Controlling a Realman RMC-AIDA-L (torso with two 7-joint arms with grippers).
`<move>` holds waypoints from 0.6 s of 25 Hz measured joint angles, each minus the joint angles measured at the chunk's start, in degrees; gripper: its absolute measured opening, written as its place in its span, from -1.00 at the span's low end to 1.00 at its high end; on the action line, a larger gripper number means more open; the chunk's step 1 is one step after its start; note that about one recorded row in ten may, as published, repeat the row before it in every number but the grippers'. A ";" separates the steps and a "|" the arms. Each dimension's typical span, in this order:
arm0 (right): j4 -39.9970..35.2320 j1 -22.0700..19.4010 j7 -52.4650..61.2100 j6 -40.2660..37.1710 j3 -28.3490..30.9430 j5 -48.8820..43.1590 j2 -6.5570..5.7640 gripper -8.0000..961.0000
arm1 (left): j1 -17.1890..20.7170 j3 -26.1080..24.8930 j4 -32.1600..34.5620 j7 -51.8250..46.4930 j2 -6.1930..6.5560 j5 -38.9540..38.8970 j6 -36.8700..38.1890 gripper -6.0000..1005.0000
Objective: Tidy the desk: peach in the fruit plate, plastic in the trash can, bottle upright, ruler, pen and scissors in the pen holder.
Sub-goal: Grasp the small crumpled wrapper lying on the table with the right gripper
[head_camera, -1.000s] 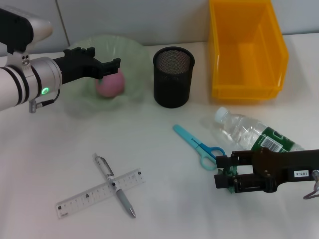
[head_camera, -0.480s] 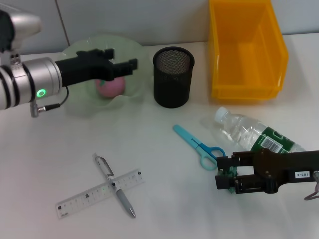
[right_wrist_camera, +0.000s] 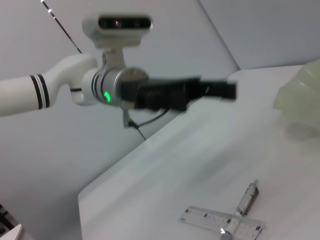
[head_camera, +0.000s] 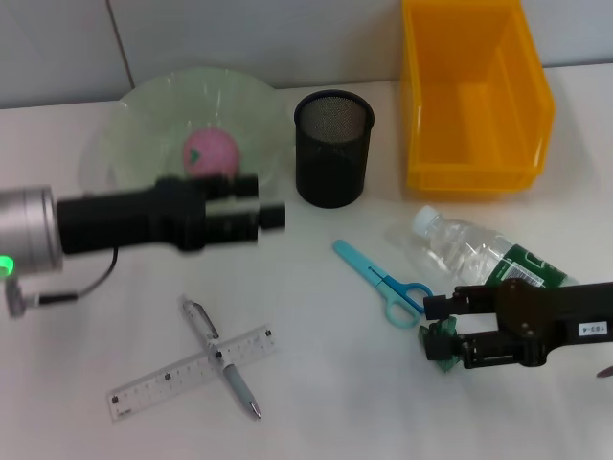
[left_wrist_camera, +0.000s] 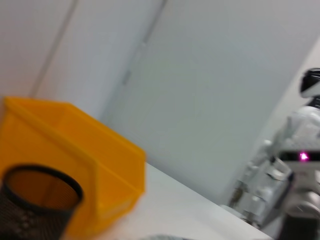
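Note:
A pink peach (head_camera: 209, 153) lies in the pale green fruit plate (head_camera: 129, 125). My left gripper (head_camera: 257, 199) hangs open and empty in front of the plate, above the table; the right wrist view shows it too (right_wrist_camera: 220, 89). The clear bottle (head_camera: 484, 254) lies on its side at the right. Just in front of it my right gripper (head_camera: 439, 326) is open above a small crumpled green plastic (head_camera: 442, 346). Blue scissors (head_camera: 383, 281) lie mid-table. A pen (head_camera: 220, 356) lies across a clear ruler (head_camera: 192, 372) at the front left. The black mesh pen holder (head_camera: 332, 149) stands behind.
The yellow bin (head_camera: 474, 96) stands at the back right, next to the pen holder. In the left wrist view the pen holder (left_wrist_camera: 35, 200) and the bin (left_wrist_camera: 90, 160) show. The right wrist view shows the ruler (right_wrist_camera: 222, 222) and pen (right_wrist_camera: 246, 199).
My left arm has drawn back from the fruit plate toward the table's front, leaving the peach in the plate. The right gripper has shifted slightly right.

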 joint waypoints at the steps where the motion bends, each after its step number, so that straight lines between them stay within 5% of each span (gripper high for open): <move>1: -0.43 0.19 0.29 -0.43 -0.03 0.00 -0.20 0.49 | 0.78 0.09 -0.45 0.84 -0.04 0.11 1.35 0.60; 7: -7.98 1.85 6.50 -2.41 -3.65 -0.01 -0.79 0.49 | 3.88 0.25 -5.01 10.64 -1.00 1.59 7.28 0.60; 15: -23.75 10.10 22.33 -7.16 -13.79 -3.19 -1.74 0.49 | 5.90 0.08 -6.82 15.76 -2.15 2.79 6.97 0.60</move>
